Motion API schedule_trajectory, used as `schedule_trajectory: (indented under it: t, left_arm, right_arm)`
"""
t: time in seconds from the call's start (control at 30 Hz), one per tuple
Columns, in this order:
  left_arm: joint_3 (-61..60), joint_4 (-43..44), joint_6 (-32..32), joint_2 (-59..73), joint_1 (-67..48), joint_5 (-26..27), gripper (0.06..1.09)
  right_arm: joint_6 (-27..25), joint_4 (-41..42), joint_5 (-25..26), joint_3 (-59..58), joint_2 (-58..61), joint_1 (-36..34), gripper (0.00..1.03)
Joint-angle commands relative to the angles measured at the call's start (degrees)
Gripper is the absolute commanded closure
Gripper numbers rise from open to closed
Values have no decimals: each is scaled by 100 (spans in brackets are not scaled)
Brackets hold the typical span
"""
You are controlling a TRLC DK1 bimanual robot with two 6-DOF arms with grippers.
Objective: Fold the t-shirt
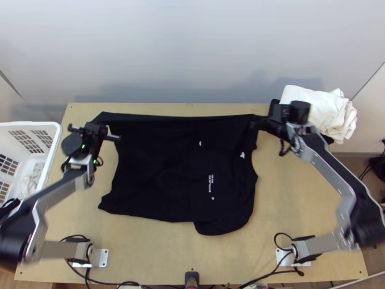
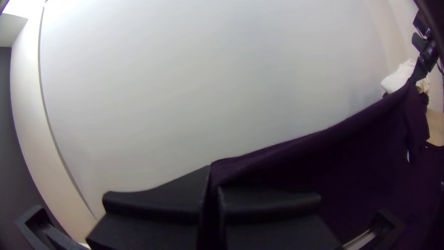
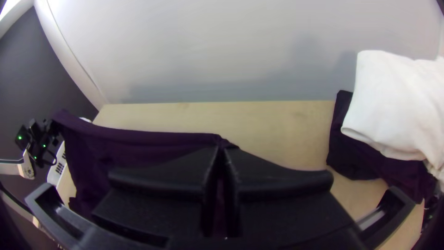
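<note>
The black cotton-looking t-shirt (image 1: 159,164) is on the middle and left part of the light wooden table (image 1: 308,192). Its far edge is drawn in an almost straight line between the two grippers, while the body of the shirt spreads from this edge toward the near side. On its right half there are small white marks and some short white print. The near outline is uneven, and at the right of it a rounded part of the cloth comes out nearer than the rest.

The left gripper (image 1: 102,121) is clenched on the far left corner of the shirt; in the left wrist view the cloth comes out from between its two wide black fingers (image 2: 268,203). The right gripper (image 1: 260,121) is also closed, and it grasps the far right corner, with the fabric pinched between its fingers (image 3: 282,185).

Beyond the right gripper, at the far right corner of the table, a folded white cloth (image 1: 313,103) lies on top of a folded dark cloth (image 3: 351,162). To the left of the table stands a white plastic basket (image 1: 29,124) with slotted walls, and a whitish cloth (image 1: 32,178) is inside it. Thin black cables (image 1: 130,283) run along the near edge of the table. Behind the table there is a pale smooth wall (image 1: 192,48).
</note>
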Motion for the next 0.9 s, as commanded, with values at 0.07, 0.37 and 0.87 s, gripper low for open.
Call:
schedule_trajectory:
  t: [0.07,0.37,0.87]
  left_arm:
    - [1442,550,64,2423,215,-21,105]
    - [3173,523,20,3777,382,-364,105]
    - [2962,40,-6,3381,118,-513,16]
  right_arm:
    - [-231,732,306,1093,2073,21,99]
    - [-204,732,895,2807,3391,-41,99]
    - [-213,-586,1009,3791,3628,205,3]
